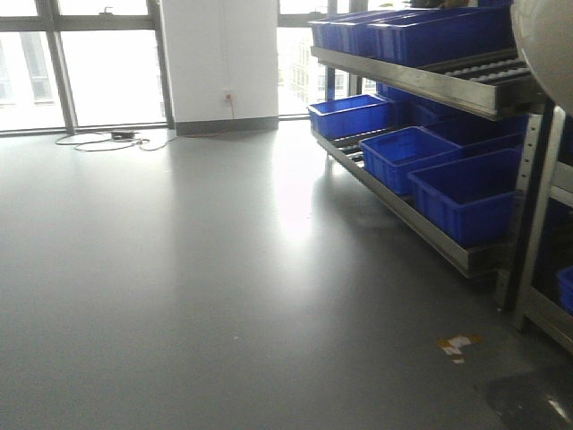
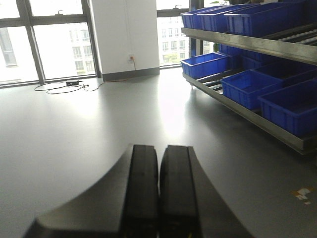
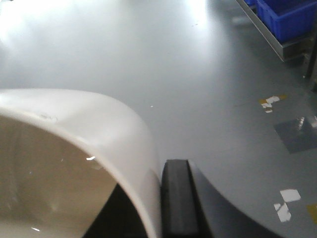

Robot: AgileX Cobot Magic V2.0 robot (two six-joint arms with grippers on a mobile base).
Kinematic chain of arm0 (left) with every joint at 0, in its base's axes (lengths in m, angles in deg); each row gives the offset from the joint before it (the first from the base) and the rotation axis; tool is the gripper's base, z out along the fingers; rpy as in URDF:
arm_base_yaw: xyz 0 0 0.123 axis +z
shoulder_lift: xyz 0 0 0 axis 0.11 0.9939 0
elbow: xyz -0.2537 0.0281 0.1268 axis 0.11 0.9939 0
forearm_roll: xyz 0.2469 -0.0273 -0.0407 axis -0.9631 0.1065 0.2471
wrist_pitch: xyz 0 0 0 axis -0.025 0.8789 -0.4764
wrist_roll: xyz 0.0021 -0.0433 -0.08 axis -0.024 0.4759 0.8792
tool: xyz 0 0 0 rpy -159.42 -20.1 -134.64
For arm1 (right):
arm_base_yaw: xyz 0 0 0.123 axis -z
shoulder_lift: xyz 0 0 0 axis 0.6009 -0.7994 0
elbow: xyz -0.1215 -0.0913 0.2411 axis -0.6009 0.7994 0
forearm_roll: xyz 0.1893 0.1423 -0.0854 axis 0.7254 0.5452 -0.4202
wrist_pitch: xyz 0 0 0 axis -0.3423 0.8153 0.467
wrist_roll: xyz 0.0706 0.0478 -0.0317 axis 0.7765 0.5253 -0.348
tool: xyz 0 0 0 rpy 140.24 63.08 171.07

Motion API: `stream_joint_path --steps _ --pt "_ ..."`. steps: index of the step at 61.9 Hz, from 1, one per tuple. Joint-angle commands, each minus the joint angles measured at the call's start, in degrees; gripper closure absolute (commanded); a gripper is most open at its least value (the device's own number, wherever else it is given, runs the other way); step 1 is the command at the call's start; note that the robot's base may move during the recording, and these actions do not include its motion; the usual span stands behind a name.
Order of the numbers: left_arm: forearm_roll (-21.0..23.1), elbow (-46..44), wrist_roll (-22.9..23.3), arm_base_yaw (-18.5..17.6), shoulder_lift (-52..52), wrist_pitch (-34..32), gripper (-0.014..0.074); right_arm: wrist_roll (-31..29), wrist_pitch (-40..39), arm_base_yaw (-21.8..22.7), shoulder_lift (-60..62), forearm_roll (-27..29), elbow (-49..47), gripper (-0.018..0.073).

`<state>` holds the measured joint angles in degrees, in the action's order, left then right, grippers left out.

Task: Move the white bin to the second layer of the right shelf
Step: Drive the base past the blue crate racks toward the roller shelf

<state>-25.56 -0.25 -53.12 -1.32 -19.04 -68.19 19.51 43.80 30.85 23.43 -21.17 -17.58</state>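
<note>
no legible text, label or number anywhere (floor scraps [image 1: 458,343] too blurred)

The grey floor [image 1: 179,269] is shiny, with a black cable [image 1: 98,141] lying by the windows and small scraps [image 1: 458,342] near the steel shelf [image 1: 535,215]. Blue crates [image 1: 466,197] sit in a row on the shelf's bottom level. More of them sit on the roller level [image 1: 488,72] above.
</note>
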Motion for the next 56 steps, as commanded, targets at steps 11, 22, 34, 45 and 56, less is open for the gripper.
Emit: stream_joint_path --steps 11,22,34,45,56 --pt "0.3 2.1 0.1 -0.2 -0.8 -4.9 0.0512 -0.2 -5.2 0.2 -0.2 0.7 -1.9 0.051" --pt "0.3 2.1 0.1 -0.2 -0.8 -4.9 0.0512 -0.2 -5.2 0.2 -0.2 0.7 -1.9 0.051" --pt "0.3 2.1 0.1 -0.2 -0.8 -4.9 0.0512 -0.2 -5.2 0.2 -0.2 0.7 -1.9 0.051" --pt "0.3 2.1 0.1 -0.2 -0.8 -4.9 0.0512 -0.2 -5.2 0.2 -0.2 0.7 -1.9 0.051" --pt "0.3 2.1 0.1 -0.2 -0.8 -4.9 0.0512 -0.2 -5.2 0.2 -0.2 0.7 -1.9 0.051"
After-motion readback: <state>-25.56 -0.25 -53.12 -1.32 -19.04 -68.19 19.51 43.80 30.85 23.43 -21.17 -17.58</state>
